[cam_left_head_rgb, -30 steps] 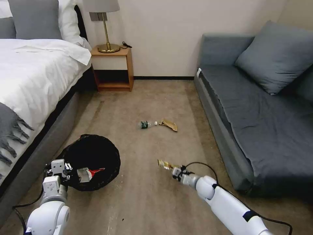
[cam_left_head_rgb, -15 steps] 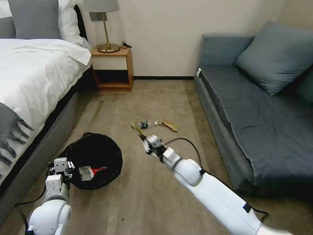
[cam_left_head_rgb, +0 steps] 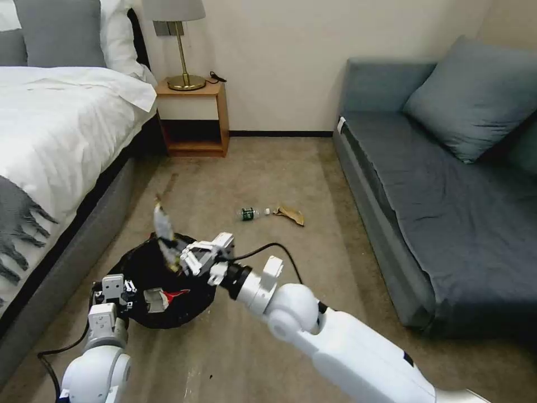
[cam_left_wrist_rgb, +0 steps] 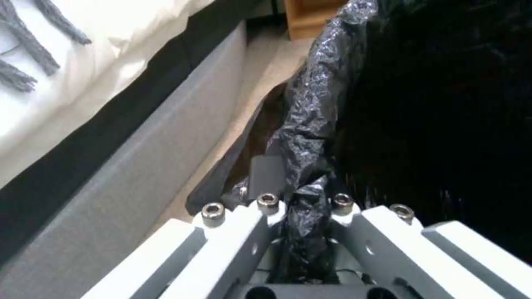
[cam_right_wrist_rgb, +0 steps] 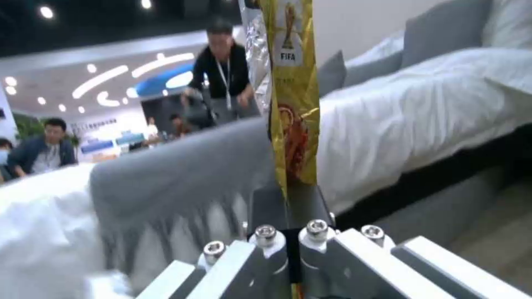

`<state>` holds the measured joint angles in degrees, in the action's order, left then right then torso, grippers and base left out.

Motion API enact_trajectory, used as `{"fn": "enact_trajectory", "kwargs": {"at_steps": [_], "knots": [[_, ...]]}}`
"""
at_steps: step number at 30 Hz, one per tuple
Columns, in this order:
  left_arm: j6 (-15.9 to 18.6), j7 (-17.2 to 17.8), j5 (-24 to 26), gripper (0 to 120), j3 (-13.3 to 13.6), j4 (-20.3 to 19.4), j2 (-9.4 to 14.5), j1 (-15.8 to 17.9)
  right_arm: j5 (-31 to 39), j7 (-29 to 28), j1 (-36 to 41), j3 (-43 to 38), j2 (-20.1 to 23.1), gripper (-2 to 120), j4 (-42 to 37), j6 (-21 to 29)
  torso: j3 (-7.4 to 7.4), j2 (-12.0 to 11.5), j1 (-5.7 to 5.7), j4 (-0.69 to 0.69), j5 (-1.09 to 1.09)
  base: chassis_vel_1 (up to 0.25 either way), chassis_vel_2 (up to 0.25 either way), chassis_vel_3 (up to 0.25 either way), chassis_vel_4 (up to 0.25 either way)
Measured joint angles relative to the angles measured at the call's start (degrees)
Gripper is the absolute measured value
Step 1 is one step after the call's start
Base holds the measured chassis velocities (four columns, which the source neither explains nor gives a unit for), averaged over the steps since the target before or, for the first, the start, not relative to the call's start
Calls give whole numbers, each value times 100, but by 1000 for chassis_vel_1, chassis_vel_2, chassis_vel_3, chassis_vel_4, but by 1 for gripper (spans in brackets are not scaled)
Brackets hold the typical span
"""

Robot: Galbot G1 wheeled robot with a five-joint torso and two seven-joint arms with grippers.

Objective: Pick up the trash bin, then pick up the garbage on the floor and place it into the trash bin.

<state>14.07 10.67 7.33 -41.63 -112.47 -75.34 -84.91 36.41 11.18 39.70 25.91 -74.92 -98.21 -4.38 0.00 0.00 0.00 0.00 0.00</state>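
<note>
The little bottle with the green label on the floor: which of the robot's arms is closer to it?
The right. Its gripper holds a snack packet over the trash bin, short of the bottle. The left gripper grips the bin's near rim, farther away.

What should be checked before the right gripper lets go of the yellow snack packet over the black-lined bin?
1. Right gripper shut on the yellow-brown foil snack packet: ok.
2. Packet above the low round trash bin with crinkled black plastic liner: ok, it stands over the far rim.
3. Left gripper clamped on the liner's rim: ok.
4. Red-and-white crumpled wrapper already inside the bin: ok.
5. Small clear bottle with green label and tan crumpled paper scrap in the bin: not ok, both lie on the floor.
</note>
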Motion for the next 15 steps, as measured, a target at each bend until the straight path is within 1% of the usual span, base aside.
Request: {"fn": "enact_trajectory", "kwargs": {"at_steps": [5,6,9,11,12,15], "knots": [[-5,-30,-3,0,27,3,-51,5,-414,46,-185,159,-449,0,1275,-334,0,0,0,0,-2,0,0,0,0],[-5,-30,-3,0,27,3,-51,5,-414,46,-185,159,-449,0,1275,-334,0,0,0,0,-2,0,0,0,0],[-63,-136,157,0,-6,3,-46,12,-690,120,-194,214,-658,0,1857,-403,0,0,0,0,-1,0,0,0,0],[-70,-150,198,0,-16,3,-39,17,-742,134,-193,231,-682,0,1926,-407,1,0,0,0,-2,0,0,0,0],[-74,-168,293,0,-39,2,-8,27,-847,147,-176,281,-733,-2,2062,-409,0,0,0,0,-1,0,0,0,0],[-79,-192,424,0,-78,5,54,41,-1025,84,-74,387,-870,10,2271,-406,0,0,0,0,-1,0,0,0,0]]}}
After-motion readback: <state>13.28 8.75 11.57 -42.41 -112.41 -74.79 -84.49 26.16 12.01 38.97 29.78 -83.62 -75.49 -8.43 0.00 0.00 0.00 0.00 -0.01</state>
